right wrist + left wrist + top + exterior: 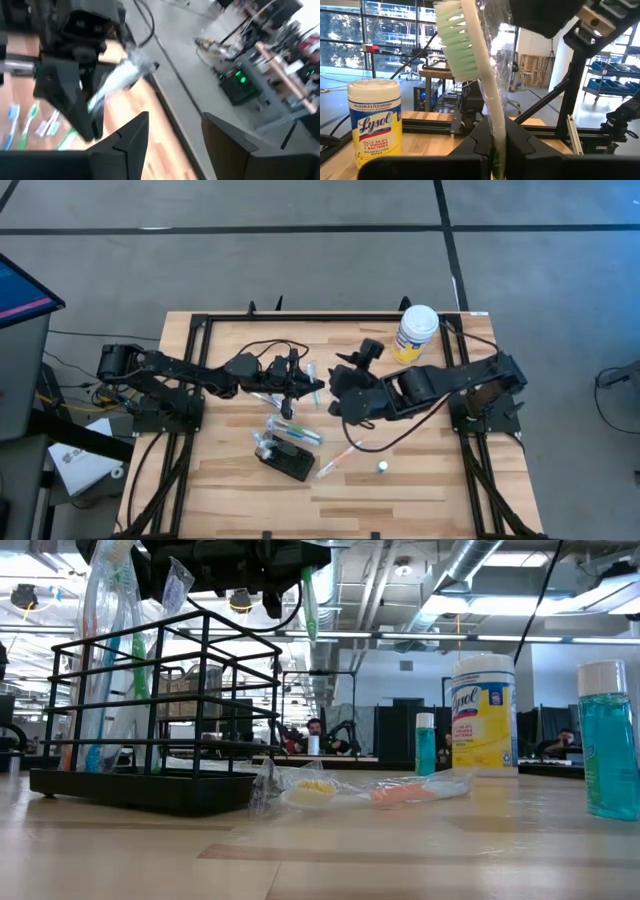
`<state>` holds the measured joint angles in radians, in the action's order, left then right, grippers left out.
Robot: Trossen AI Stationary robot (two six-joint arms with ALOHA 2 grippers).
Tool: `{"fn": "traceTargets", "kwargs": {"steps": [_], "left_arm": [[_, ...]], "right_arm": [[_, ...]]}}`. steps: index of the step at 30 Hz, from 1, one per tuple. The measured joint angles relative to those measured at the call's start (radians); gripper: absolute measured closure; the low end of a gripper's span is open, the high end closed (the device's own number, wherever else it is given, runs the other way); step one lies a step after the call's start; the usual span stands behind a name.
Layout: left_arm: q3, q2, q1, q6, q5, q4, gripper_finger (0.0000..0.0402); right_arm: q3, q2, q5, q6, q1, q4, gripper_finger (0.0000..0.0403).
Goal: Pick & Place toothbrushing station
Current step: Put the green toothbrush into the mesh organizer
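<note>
Left fingers [495, 145] clamped on green wrapped toothbrush [470, 65], held upright mid-bench for drop-in. Right fingers [172, 137] open, empty, just beside it, likely post-handover. Toothbrushing station [285, 460] near-centre on bench [420, 480], already stocked with brushes.

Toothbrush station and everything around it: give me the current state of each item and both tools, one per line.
Toothbrush station: upright on the table, wrapped brushes standing inside.
Green toothbrush: wrapped, clamped bristles-up in the left tool.
Left tool: shut on the brush.
Right tool: open, empty.
Wipes canister: upright, lid closed.
Wrapped items: lying flat on the table.
Blue bottle: upright.
</note>
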<state>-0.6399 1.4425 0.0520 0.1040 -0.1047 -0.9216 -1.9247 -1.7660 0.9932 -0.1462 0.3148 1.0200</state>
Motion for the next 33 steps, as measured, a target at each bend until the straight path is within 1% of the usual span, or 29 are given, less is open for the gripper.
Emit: {"fn": "traceTargets", "kwargs": {"steps": [5,8,11,16,21,24,30,33], "left_arm": [[0.0,0.0,0.0,-0.002,0.0,-0.002,0.0393],[0.0,0.0,0.0,-0.002,0.0,-0.003,0.0393],[0.0,0.0,0.0,-0.003,0.0,-0.003,0.0393],[0.0,0.0,0.0,-0.003,0.0,-0.008,0.0392],[0.0,0.0,0.0,-0.003,0.0,-0.009,0.0392],[0.0,0.0,0.0,-0.003,0.0,-0.015,0.0392],[0.0,-0.001,0.0,-0.003,0.0,-0.024,0.0392],[0.0,-0.001,0.0,-0.003,0.0,-0.026,0.0392]], "right_arm": [[0.004,-0.007,-0.026,-0.087,-0.001,0.065,0.0245],[0.034,-0.002,-0.025,-0.091,0.0,0.028,0.0256],[0.064,-0.008,-0.027,-0.114,0.006,0.028,0.0267],[0.142,0.003,-0.026,-0.117,0.012,-0.044,0.0287],[0.247,0.072,-0.024,-0.108,0.02,-0.216,0.03],[0.347,0.125,-0.038,-0.072,0.02,-0.347,0.0306],[0.565,0.226,-0.255,0.071,0.0,-0.765,0.031],[0.635,0.253,-0.28,0.102,-0.009,-0.877,0.031]]}}
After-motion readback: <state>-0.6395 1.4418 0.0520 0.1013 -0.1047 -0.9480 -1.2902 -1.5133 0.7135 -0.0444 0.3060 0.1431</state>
